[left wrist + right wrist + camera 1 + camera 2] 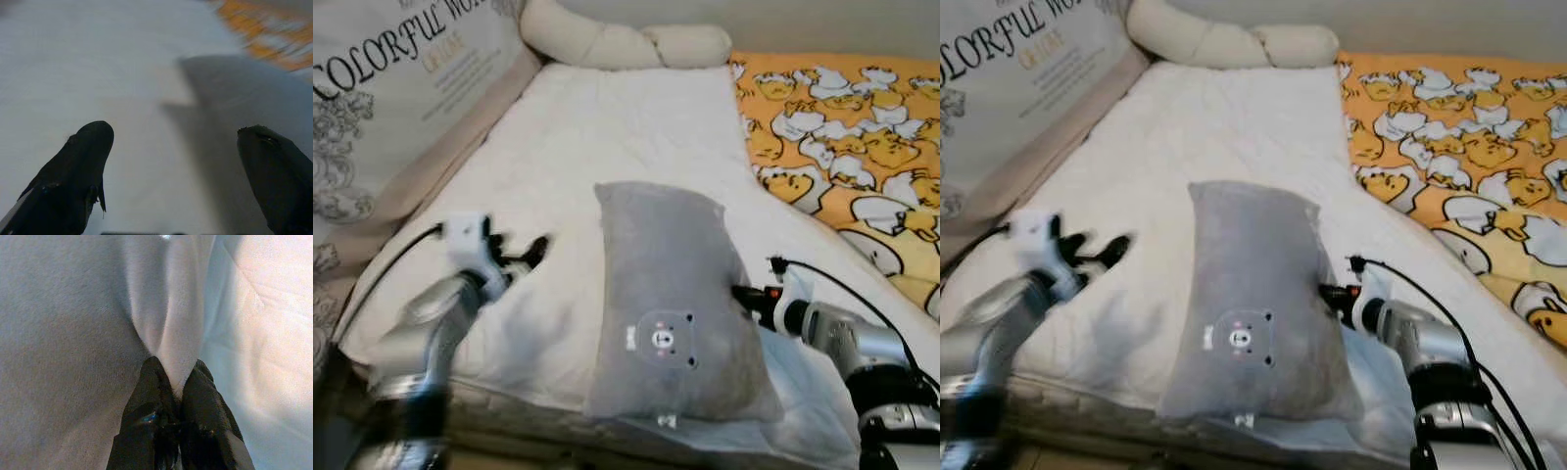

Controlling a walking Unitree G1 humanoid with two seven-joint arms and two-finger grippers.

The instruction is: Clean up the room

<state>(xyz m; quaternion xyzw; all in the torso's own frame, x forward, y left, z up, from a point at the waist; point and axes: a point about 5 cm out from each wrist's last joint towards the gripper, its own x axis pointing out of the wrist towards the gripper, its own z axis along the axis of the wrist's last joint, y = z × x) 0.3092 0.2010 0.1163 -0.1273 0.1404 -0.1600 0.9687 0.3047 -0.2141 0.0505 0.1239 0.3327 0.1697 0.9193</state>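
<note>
While our right gripper (178, 387) pinches a fold of the grey bear pillow (671, 304) lying on the white bed (607, 127) — presumably to reposition it — our left gripper (176, 161) hovers beside it, fingers spread.

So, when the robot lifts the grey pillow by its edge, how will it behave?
The grey pillow is probably soft and light: its edge folds between the right gripper. Held there, it will likely sag. Its plush cover looks grippy.

Grey pillow (671, 304) with small bear face patch, lying flat lengthwise on white bed (607, 127), near edge, right side pinched.
</note>
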